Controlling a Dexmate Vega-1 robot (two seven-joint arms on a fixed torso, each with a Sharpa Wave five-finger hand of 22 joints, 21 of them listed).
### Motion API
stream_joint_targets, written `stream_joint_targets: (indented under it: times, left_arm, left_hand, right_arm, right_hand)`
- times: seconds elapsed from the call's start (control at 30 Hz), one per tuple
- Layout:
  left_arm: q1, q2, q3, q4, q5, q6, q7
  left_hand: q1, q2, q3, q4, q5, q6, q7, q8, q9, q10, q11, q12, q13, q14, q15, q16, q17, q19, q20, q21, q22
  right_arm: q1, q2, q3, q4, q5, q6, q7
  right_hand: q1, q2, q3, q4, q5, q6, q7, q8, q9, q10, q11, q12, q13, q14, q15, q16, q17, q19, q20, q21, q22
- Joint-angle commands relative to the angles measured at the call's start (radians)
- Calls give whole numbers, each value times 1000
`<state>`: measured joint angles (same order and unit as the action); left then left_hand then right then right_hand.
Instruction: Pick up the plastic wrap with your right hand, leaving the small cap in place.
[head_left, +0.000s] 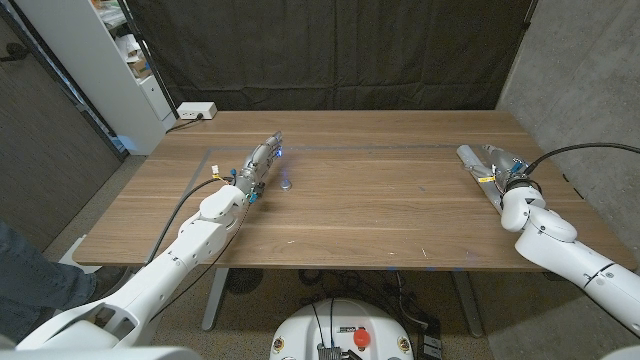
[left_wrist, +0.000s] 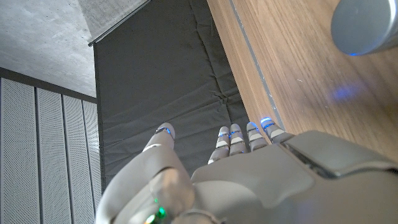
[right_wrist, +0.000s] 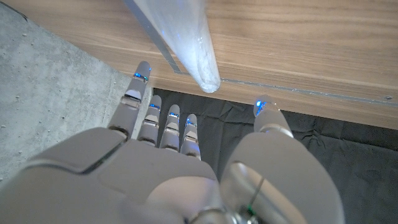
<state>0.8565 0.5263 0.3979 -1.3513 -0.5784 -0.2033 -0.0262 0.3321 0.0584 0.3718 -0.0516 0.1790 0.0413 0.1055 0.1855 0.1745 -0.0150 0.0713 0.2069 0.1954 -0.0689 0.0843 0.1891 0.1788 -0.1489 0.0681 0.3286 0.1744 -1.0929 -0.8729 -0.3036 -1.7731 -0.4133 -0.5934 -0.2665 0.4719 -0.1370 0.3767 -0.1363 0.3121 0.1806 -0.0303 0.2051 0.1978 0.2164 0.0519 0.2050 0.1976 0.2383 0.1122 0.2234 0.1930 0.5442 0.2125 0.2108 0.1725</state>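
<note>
With the plastic wrap (head_left: 478, 162) lying on the tabletop (head_left: 380, 210) just beside the empty, spread right hand (head_left: 507, 178), the roll is best enclosed squarely while the small cap (head_left: 287, 182), well apart, is left untouched.

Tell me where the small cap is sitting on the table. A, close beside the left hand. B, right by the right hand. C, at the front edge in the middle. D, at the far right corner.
A: in the head view the small cap sits on the wood just beside the left hand, well across the table from the right hand.
</note>
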Motion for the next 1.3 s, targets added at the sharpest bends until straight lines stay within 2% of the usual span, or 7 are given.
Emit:
stream_joint_targets:
  times: [0.03,0.63,0.87,1.3]
  left_arm:
    - [-13,-9,7,20,2,1,-8]
    - [3,-10,4,14,-1,-8,-1]
    - [3,-6,6,12,2,-1,-1]
    - [5,-11,0,22,-11,-11,-11]
  left_hand:
    - [-3,8,1,-4,-1,6,-1,2,5,2,-2,7,3,2,4,2,4,6,4,-4,3]
    - [-5,9,0,-7,-1,8,-1,3,5,0,-2,6,3,1,4,2,4,6,6,-10,3]
    - [-6,9,0,-8,-1,8,-2,3,5,1,-6,7,3,2,3,2,4,7,7,-13,3]
    - [-7,11,0,-10,-1,10,-3,3,5,3,-4,7,3,2,3,2,4,9,9,-18,3]
  right_arm:
    - [14,6,-9,15,2,-17,24]
    - [32,16,-25,35,-2,-40,51]
    - [39,28,-19,47,13,-49,62]
    - [74,41,-37,62,17,-96,111]
  right_hand:
    - [6,-6,-4,1,10,9,-3,5,1,9,0,6,3,8,0,5,5,12,0,6,0]
    - [14,-4,-6,-1,23,24,-3,9,2,27,-2,10,4,33,-11,11,5,38,-1,7,-1]
    - [22,-1,-6,-2,32,45,2,15,2,47,6,15,4,50,-23,14,6,57,-1,7,-1]
    - [31,1,-7,-3,42,89,0,27,2,83,2,22,3,80,-34,21,6,88,-1,7,-1]
